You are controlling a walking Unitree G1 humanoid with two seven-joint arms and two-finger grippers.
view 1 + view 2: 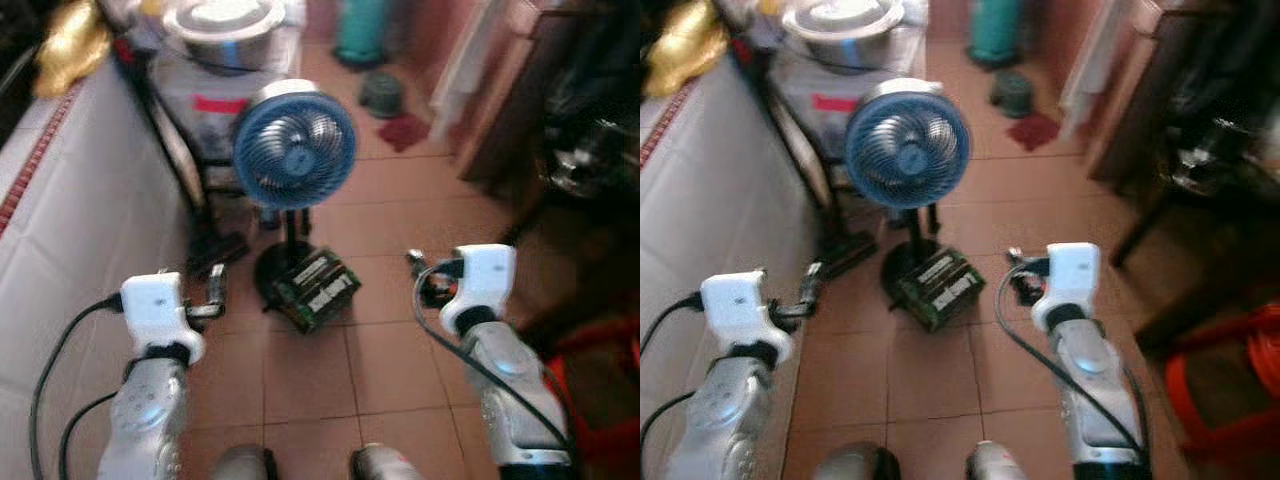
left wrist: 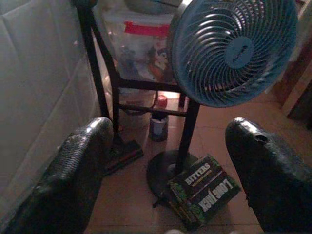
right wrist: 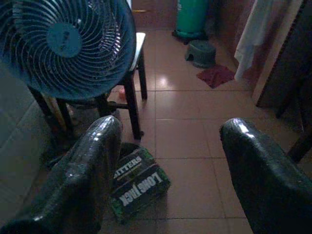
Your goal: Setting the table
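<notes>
Both arms were raised forward at about the same height over the tiled floor, forearms roughly parallel and well apart. The left gripper had its two fingers spread wide, nothing between them; the right gripper likewise stood spread and empty. No tableware could be identified; a large metal basin sat on a clear plastic bin atop a dark stand ahead, beside the white-covered surface on the robot's left.

One blue pedestal fan stood ahead between the arms. One green carton lay against its base, printed "BITTERS" and "LONG JACK". One small can stood under the stand; its label was illegible. One green cylinder, one grey stool and one red cloth lay further back.
</notes>
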